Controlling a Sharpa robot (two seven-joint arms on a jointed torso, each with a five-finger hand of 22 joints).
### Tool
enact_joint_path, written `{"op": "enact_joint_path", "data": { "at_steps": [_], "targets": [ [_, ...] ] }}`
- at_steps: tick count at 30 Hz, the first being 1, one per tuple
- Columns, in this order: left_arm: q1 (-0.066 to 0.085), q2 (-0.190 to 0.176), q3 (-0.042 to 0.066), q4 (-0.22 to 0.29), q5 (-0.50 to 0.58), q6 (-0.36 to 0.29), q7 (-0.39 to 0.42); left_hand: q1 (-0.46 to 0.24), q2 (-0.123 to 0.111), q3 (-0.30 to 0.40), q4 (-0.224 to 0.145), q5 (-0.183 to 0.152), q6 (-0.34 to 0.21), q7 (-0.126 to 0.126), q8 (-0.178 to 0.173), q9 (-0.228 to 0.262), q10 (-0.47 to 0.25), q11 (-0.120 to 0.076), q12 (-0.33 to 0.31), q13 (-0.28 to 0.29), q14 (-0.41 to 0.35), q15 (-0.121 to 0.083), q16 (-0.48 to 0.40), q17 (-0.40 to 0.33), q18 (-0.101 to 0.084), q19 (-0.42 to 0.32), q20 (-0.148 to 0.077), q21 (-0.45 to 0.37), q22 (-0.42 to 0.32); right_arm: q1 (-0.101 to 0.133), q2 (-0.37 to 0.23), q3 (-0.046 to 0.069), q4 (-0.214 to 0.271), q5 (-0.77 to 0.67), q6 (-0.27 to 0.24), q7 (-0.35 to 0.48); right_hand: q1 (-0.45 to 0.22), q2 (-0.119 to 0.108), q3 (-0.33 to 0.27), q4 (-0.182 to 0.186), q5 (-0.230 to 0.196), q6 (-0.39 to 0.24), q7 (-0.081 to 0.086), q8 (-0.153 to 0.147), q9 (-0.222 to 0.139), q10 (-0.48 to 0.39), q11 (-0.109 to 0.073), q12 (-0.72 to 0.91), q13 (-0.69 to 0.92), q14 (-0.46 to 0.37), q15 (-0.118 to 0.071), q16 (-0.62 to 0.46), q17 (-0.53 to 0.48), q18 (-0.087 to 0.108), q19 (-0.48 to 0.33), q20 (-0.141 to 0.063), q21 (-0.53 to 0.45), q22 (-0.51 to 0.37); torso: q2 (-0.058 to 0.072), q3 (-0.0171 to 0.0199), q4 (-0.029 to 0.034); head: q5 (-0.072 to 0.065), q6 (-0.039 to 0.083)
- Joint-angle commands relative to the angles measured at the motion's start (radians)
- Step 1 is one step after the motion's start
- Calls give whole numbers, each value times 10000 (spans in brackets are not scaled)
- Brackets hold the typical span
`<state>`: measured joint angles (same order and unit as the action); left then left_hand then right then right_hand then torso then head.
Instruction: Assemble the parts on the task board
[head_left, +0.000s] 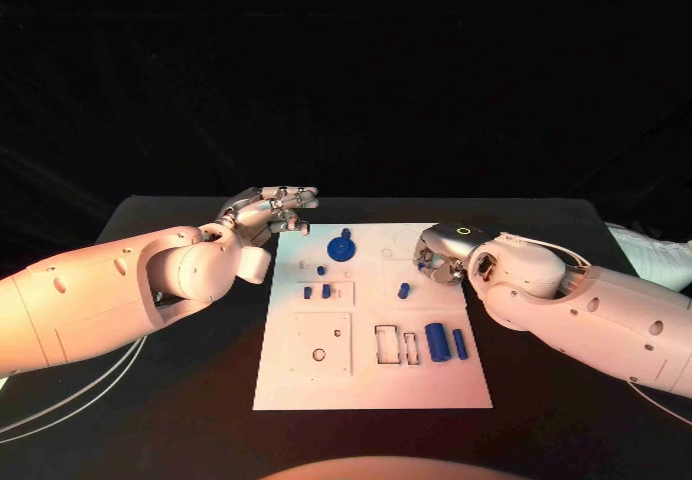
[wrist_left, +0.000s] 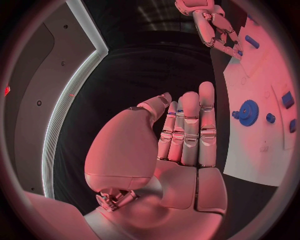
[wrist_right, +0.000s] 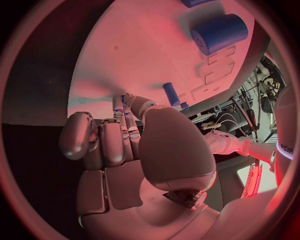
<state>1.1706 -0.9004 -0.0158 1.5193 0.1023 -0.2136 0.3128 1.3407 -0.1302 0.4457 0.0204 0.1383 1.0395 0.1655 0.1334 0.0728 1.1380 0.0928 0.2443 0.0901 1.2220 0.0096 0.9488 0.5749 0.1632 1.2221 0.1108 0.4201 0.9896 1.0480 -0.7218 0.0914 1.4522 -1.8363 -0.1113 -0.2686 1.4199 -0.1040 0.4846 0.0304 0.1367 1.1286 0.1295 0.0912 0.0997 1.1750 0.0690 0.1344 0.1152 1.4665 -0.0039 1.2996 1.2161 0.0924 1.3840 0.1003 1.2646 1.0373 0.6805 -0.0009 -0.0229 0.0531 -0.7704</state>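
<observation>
The white task board (head_left: 372, 380) lies mid-table with blue parts on it: a gear (head_left: 342, 246) at the far side, small pegs (head_left: 307, 292) near the middle, and a thick cylinder (head_left: 436, 338) beside a thinner one (head_left: 460, 344). My left hand (head_left: 274, 210) hovers off the board's far left corner, fingers straight and together, holding nothing (wrist_left: 187, 130). The gear (wrist_left: 248, 112) lies beyond its fingertips. My right hand (head_left: 437, 256) is over the board's far right part, fingers bent down to the board (wrist_right: 119, 130). A small peg (wrist_right: 170, 94) lies just past its thumb. Whether it pinches anything is hidden.
The black table (head_left: 188, 400) surrounds the board, with bare room at the near left and right. One square plate with holes (head_left: 322, 343) and rectangular slots (head_left: 392, 343) mark the board's near half. White cables (head_left: 72, 395) trail off the left arm.
</observation>
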Motion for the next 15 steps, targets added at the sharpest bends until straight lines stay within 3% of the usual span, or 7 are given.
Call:
{"op": "enact_joint_path", "data": {
  "at_steps": [1, 6, 15],
  "targets": [
    [3, 22, 6, 19, 2, 219, 97, 60, 35, -21, -53, -20, 22, 8, 71, 11, -102, 0, 72, 17, -71, 7, -58, -13, 194, 71, 1, -41, -15, -124, 13, -100, 9, -303, 205, -126, 7, 66, 46, -15, -63, 74, 16, 36, 30, 80, 2, -50, -20, 437, -69, 30, 14, 77, -22, -70, 27, 22, -6, 5, 5, 2, 19],
    [3, 38, 6, 9, -1, 267, 86, 63, 35, -23, -56, -20, 21, 8, 72, 11, -105, 1, 74, 17, -73, 7, -59, -15, 194, 71, 1, -44, -16, -128, -33, -100, 152, -330, -952, -122, -81, 65, 121, -52, -49, 162, 43, 56, 60, 209, -5, -82, -45, 434, -89, -50, -111, 64, 28, -78, 77, 90, 4, 8, 9, 0, 36],
    [3, 70, 5, -13, -186, 271, 132, 70, 33, -32, -63, -20, 15, 12, 73, 10, -119, 4, 82, 17, -84, 10, -63, -21, 193, 69, 0, -54, -25, -128, -228, -46, 461, -20, -1760, -78, -214, 39, 151, -54, -161, 226, 23, 61, 90, 300, -22, -145, -74, 444, -108, -40, -121, 59, 60, -93, 103, 120, 7, 10, -9, 23, 73]
  ]
}}
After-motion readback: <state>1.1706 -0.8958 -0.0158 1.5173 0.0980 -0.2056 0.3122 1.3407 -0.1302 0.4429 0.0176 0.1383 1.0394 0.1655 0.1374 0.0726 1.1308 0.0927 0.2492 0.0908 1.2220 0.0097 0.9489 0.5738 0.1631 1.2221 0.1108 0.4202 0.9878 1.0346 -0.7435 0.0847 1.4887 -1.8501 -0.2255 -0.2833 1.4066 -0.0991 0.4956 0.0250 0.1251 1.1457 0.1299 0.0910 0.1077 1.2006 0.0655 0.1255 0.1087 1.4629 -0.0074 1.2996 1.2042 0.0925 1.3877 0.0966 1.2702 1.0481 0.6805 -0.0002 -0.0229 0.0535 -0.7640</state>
